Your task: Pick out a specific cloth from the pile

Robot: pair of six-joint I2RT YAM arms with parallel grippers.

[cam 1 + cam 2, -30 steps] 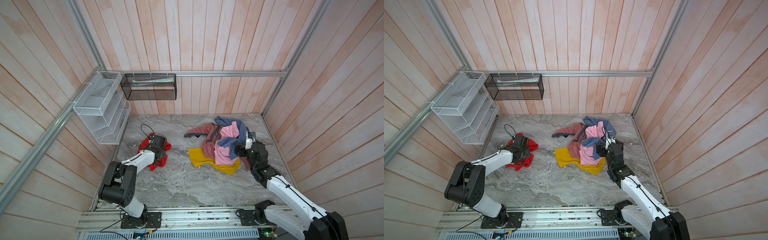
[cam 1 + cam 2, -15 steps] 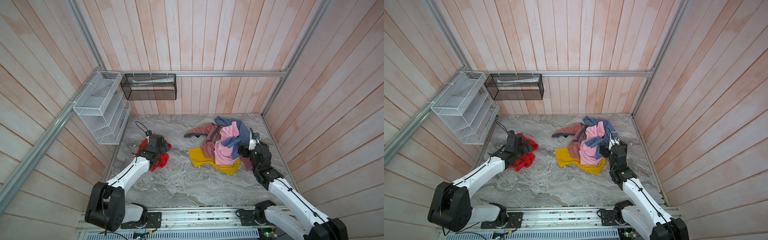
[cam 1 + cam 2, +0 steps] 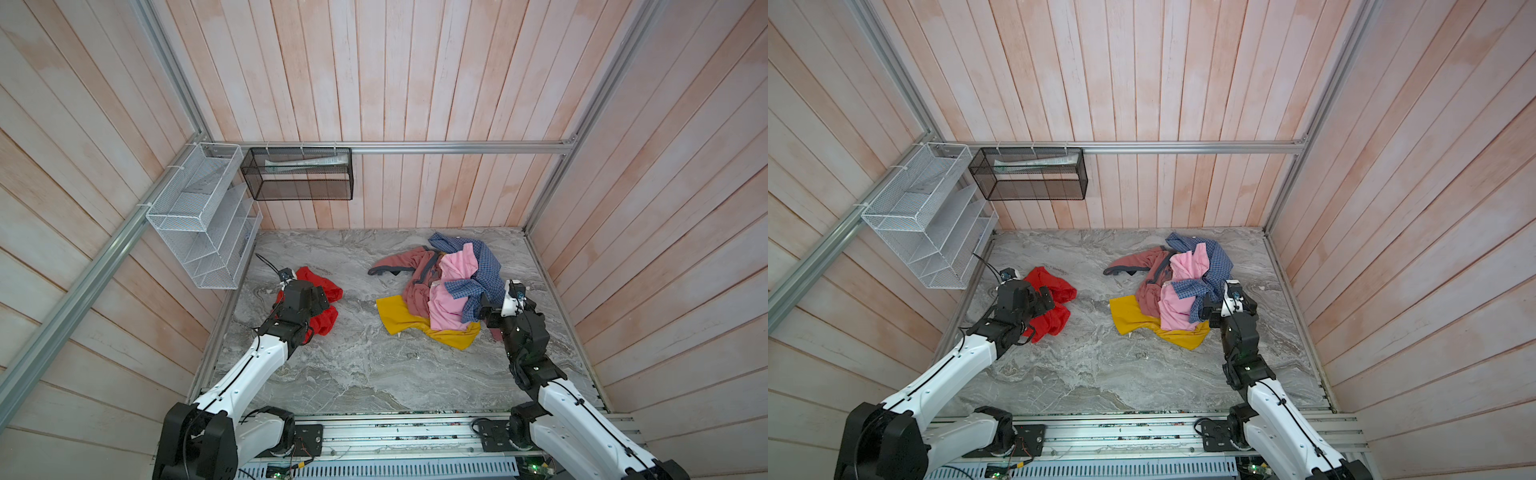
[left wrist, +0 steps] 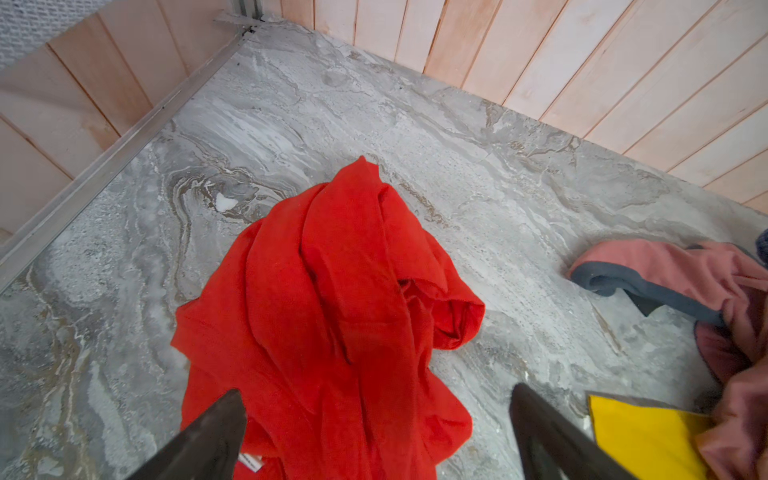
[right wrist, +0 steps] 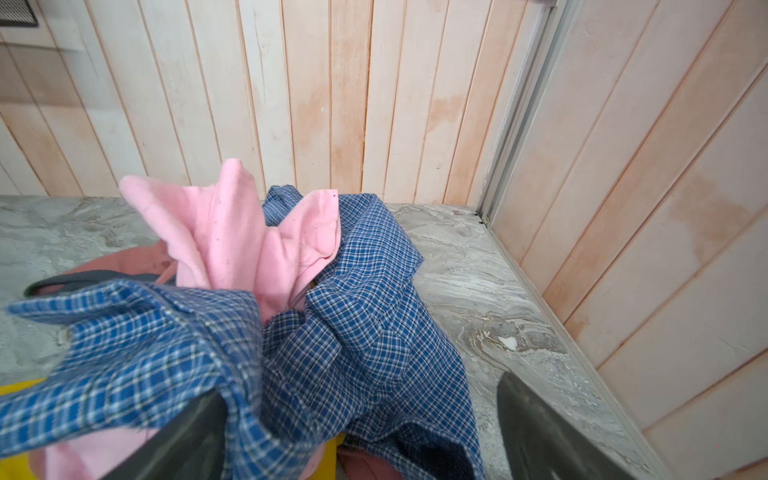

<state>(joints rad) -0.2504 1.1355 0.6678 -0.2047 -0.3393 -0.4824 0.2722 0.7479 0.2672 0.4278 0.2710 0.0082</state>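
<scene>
Fingers [image 4: 216,436] of the left gripper [image 4: 376,390] stand wide apart and grip nothing; they hang well above the red cloth [image 4: 332,291], which lies crumpled between and beyond their tips in the left wrist view. In both top views the red cloth [image 3: 322,286] [image 3: 1054,286] rests on the grey marble table [image 3: 353,365] at the left side, partly hidden under the left gripper's black body and well apart from the pile [image 3: 440,291] [image 3: 1175,291] on the right. The pile is a heap of a blue checked shirt [image 5: 353,332], a light pink piece [image 5: 232,232], a dusty-rose garment [image 4: 685,266] with a dark hem, and a mustard-yellow piece [image 3: 415,324] spread flat underneath. At the pile's right edge, the right gripper [image 5: 361,386] is also spread wide, with folds of the blue checked shirt lying between its fingers [image 5: 536,411] and draped over one of them, but nothing is pinched.
</scene>
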